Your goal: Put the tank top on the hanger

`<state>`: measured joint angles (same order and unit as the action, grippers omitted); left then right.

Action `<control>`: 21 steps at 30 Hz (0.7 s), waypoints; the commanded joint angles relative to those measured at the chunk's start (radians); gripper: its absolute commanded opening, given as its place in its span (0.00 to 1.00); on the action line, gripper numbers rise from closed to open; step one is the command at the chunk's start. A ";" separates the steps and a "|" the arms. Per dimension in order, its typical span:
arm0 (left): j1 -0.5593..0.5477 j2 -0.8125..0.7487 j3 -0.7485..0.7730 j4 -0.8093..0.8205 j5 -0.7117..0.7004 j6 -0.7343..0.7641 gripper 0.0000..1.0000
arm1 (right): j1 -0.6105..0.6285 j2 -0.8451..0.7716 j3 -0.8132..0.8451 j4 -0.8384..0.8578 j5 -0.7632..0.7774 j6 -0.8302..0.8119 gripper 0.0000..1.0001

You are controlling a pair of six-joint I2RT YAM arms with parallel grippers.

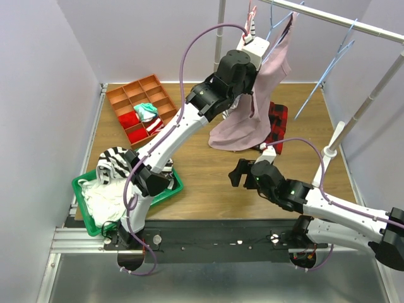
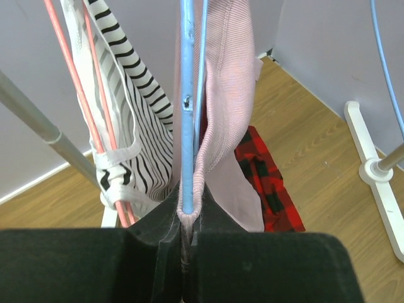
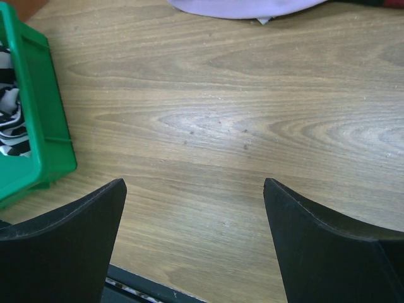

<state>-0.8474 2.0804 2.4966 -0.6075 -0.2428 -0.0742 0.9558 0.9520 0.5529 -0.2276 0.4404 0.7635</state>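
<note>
The dusty-pink tank top (image 1: 243,123) hangs from up near the rail, its hem just above the table. My left gripper (image 1: 252,49) is raised to it. In the left wrist view the gripper (image 2: 188,202) is shut on a strap of the tank top (image 2: 227,95), which is looped over the wire of a light-blue hanger (image 2: 187,95). My right gripper (image 1: 241,172) is low over the table in front of the tank top. It is open and empty (image 3: 194,186); the tank top's hem (image 3: 252,7) shows at the top edge of the right wrist view.
A striped shirt (image 2: 136,126) on a pinkish-red hanger (image 2: 66,63) hangs to the left. More blue hangers (image 1: 328,69) hang on the rail (image 1: 341,22). A plaid garment (image 1: 276,126) lies behind the tank top. A green bin (image 1: 170,189), an orange tray (image 1: 126,95) and the stand base (image 1: 331,151) are present.
</note>
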 commanded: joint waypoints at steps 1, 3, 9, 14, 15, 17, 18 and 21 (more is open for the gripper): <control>0.005 0.030 0.064 0.158 0.080 0.028 0.00 | 0.003 -0.036 0.054 -0.042 0.047 -0.016 0.96; 0.011 0.040 0.068 0.173 0.102 0.027 0.00 | 0.004 -0.042 0.071 -0.056 0.049 -0.016 0.96; 0.028 0.084 0.091 0.236 0.105 0.011 0.00 | 0.003 -0.075 0.096 -0.081 0.057 -0.035 0.96; 0.041 0.127 0.113 0.284 0.143 -0.016 0.00 | 0.004 -0.081 0.104 -0.096 0.064 -0.036 0.96; 0.041 0.133 0.113 0.294 0.142 -0.019 0.00 | 0.004 -0.087 0.101 -0.092 0.061 -0.035 0.96; 0.044 0.148 0.117 0.314 0.143 -0.029 0.00 | 0.004 -0.088 0.093 -0.084 0.054 -0.035 0.96; 0.045 0.153 0.119 0.319 0.140 -0.032 0.00 | 0.004 -0.088 0.090 -0.079 0.050 -0.035 0.96; 0.053 0.171 0.127 0.339 0.142 -0.052 0.00 | 0.003 -0.081 0.084 -0.078 0.044 -0.035 0.96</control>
<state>-0.8017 2.2368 2.5637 -0.4095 -0.1253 -0.0910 0.9558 0.8768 0.6308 -0.2905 0.4671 0.7330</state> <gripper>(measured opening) 0.108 0.965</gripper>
